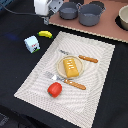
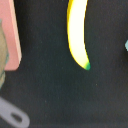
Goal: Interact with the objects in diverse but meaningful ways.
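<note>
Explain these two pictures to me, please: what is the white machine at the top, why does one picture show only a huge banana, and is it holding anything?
The white block at the top is the end of a robot arm; its gripper is the small dark part beneath it, too blurred to tell whether open or shut. Nothing appears to be held.

The wide picture comes from a camera standing off the arm. The close one comes from a camera on the arm's wrist, looking down, so the small banana looks large.

On the dark table lies a pale placemat. On it are a plate with a toy bread loaf, a red tomato, and wooden-handled cutlery. Off the mat, near the banana, sits a white-and-blue carton. Two grey pots stand on a pinkish board behind.
</note>
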